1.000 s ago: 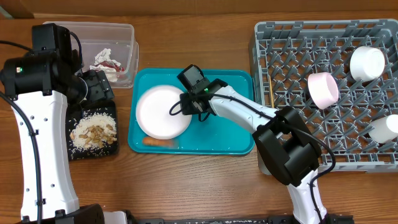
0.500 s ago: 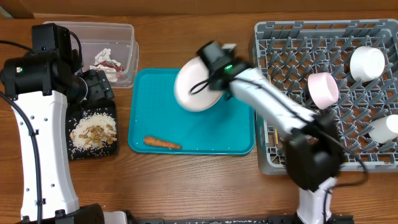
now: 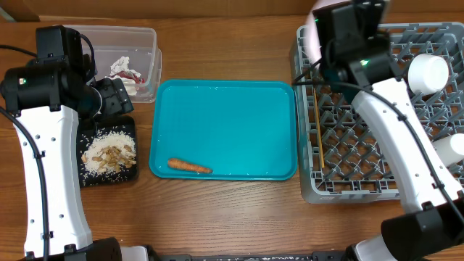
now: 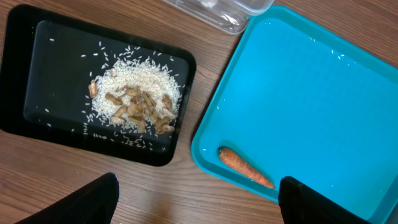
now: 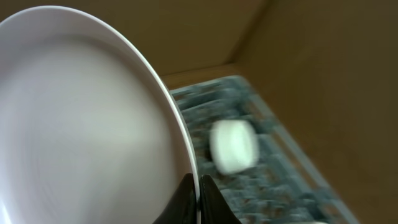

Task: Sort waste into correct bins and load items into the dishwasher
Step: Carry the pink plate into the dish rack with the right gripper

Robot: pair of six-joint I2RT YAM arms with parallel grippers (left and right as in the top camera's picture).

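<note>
My right gripper (image 5: 199,186) is shut on the rim of the wide white plate (image 5: 87,118) and holds it on edge above the far left corner of the grey dish rack (image 3: 362,163). Overhead, only the plate's edge (image 3: 312,29) shows beside the right gripper (image 3: 332,35). My left gripper (image 4: 199,208) is open and empty, over bare wood between the black tray (image 4: 50,74) and the teal tray (image 4: 323,93). The carrot piece (image 3: 189,166) lies on the teal tray's near left, and shows in the left wrist view too (image 4: 244,167). Chopsticks (image 3: 317,119) lie in the rack's left side.
Grainy food scraps (image 3: 109,152) fill the black tray (image 3: 109,176). The clear tub (image 3: 145,43) holds the tissue (image 3: 119,65) and red wrapper (image 3: 130,75). White cups (image 3: 428,72) (image 3: 449,148) stand in the rack. The teal tray (image 3: 232,109) lies mid-table.
My right gripper has lifted the white plate off the teal tray and carried it right and back to above the rack's far left corner. The left arm has not moved.
</note>
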